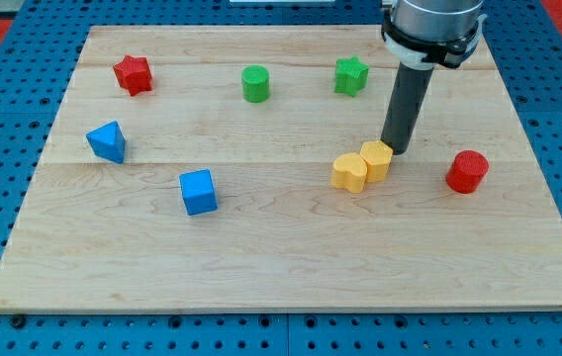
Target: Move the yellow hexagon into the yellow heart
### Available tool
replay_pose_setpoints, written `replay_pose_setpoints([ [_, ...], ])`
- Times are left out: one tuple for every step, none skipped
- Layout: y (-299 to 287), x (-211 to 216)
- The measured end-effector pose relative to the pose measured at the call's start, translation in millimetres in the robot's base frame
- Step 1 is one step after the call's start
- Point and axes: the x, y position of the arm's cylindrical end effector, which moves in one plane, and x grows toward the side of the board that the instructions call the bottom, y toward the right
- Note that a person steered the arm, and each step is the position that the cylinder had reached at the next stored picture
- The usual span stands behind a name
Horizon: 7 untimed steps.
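The yellow hexagon (377, 159) sits right of the board's middle and touches the yellow heart (349, 172), which lies just to its lower left. My tip (394, 150) rests against the hexagon's upper right side. The dark rod rises from there towards the view's top.
A red cylinder (467, 171) stands to the right of the tip. A green star (351, 75) and a green cylinder (255, 84) are near the top. A red star (134, 74), a blue triangular block (108, 141) and a blue cube (199, 192) are on the left.
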Motion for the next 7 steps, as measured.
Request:
replay_pose_setpoints([
  [-3,3],
  [-15,18],
  [-15,17],
  [-7,-35],
  [-7,-49],
  [-4,-51],
  [7,-78],
])
